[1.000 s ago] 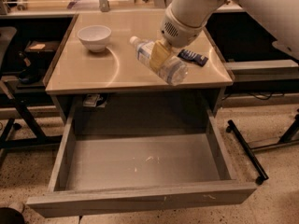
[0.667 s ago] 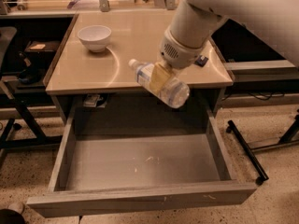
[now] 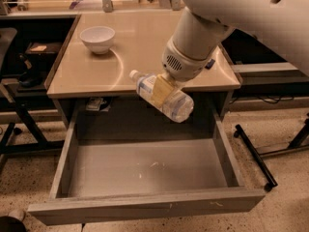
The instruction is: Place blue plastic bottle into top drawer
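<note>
My gripper (image 3: 164, 90) is shut on the blue plastic bottle (image 3: 179, 106), a clear bottle with a white cap and a pale label. The bottle lies tilted, cap up to the left, base down to the right. It hangs in the air past the desk's front edge, over the back of the top drawer (image 3: 145, 204). The drawer is pulled wide open below the desk and has white scuffs on its grey floor. Nothing lies in it.
A white bowl (image 3: 97, 37) stands on the tan desk top (image 3: 87, 71) at the back left. A dark blue packet (image 3: 210, 63) peeks out behind my arm. Black frame legs (image 3: 256, 153) stand right of the drawer, and dark furniture stands at the left.
My gripper has carried the bottle from above the desk top forward and down, past the front edge, to over the open drawer.
</note>
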Available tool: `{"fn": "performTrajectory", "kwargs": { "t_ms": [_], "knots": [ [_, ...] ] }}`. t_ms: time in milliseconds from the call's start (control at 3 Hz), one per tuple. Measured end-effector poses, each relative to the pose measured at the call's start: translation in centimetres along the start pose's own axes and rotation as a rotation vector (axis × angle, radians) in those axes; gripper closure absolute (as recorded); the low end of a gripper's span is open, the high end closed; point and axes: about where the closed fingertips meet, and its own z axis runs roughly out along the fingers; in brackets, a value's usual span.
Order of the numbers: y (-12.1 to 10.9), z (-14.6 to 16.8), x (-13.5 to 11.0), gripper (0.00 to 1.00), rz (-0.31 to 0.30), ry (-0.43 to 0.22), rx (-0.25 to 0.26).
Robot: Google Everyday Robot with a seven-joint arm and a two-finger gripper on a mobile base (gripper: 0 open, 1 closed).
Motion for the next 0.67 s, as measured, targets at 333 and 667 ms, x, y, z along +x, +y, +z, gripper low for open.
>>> {"fn": "performTrajectory", "kwargs": {
  "t_ms": [333,667],
  "knots": [
    [2.9,2.6,2.0,1.0,0.048,0.024,-0.061],
    [4.8,6.7,4.2,1.0,0.102,0.06,-0.131]
  ]
}}
